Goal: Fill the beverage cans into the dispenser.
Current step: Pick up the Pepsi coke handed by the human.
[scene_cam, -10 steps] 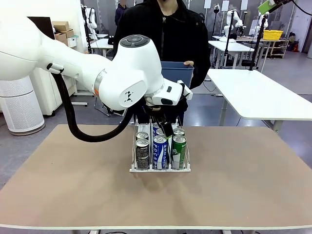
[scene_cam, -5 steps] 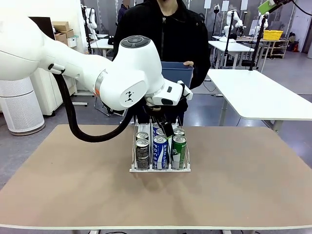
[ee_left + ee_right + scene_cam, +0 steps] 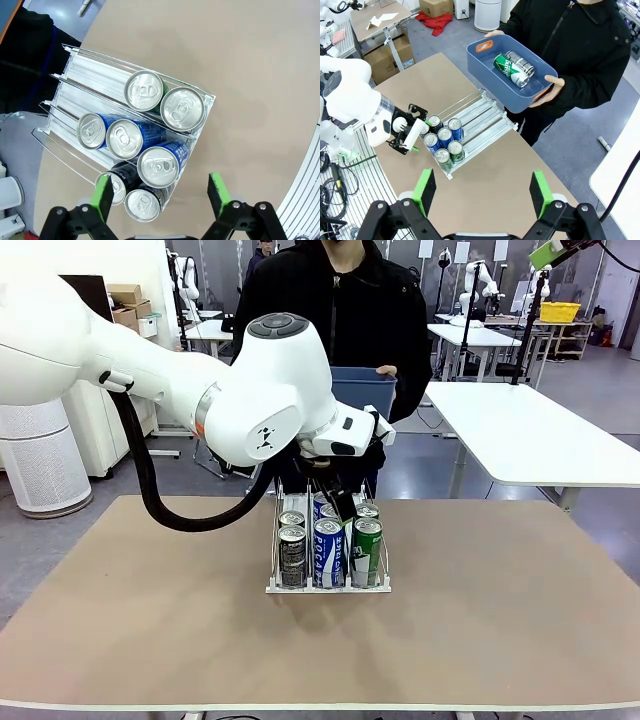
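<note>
Front view shows a white wire-lane dispenser (image 3: 327, 587) at the middle of a brown table (image 3: 500, 630). It holds black Pepsi cans (image 3: 291, 555) in its left lane, blue-and-white cans (image 3: 328, 552) in the middle lane and green cans (image 3: 367, 550) in the right lane. The left gripper (image 3: 340, 502) hangs just above the rack, jaws spread and empty. Seven silver can tops show in the left wrist view. At the far side a person (image 3: 340, 300) holds a blue tub (image 3: 517, 100) with two more cans (image 3: 507, 68) lying inside. The right gripper (image 3: 482, 187) hovers high above the table, jaws released, holding nothing.
</note>
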Available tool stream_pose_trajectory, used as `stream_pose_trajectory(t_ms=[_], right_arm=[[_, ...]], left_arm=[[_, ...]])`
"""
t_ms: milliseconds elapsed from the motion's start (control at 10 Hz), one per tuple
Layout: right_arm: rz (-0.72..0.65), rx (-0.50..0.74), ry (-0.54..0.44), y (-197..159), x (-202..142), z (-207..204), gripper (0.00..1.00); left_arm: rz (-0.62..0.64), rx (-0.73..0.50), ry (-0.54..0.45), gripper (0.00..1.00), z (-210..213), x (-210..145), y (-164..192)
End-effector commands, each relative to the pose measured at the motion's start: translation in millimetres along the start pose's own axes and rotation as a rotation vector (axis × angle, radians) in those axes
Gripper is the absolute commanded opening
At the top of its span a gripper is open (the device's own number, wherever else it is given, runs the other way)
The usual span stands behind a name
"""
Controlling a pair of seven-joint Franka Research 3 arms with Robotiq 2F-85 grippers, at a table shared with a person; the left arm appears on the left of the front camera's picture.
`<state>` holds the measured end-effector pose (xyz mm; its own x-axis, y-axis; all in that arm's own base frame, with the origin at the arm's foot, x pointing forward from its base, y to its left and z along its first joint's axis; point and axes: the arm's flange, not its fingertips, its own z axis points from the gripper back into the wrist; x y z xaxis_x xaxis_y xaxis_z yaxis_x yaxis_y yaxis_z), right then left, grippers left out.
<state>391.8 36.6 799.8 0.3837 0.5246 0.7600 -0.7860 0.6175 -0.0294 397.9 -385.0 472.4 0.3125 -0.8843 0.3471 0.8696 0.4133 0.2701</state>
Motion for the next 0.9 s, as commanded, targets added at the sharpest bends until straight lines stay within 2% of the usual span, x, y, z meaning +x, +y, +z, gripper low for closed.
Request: stream_pose_trajectory(t_ms=[0, 100, 400, 700, 800], right_arm=[[-0.002, 0.0, 0.0, 0, 0, 0, 1.0], [-0.002, 0.0, 0.0, 0, 0, 0, 1.0], [-0.002, 0.0, 0.0, 0, 0, 0, 1.0], [-0.002, 0.0, 0.0, 0, 0, 0, 1.0], [-0.002, 0.0, 0.0, 0, 0, 0, 1.0]], left_arm=[[0.013, 0.013, 0.029, 1.0, 1, -1, 4], [0.021, -0.048, -0.036, 1.0, 12, -3, 13], [-0.009, -0.082, -0.098, 1.0, 87, -23, 53], [-0.04, -0.004, -0.074, 1.0, 169, -48, 106], [-0.014, -0.001, -0.073, 1.0, 203, -56, 116]])
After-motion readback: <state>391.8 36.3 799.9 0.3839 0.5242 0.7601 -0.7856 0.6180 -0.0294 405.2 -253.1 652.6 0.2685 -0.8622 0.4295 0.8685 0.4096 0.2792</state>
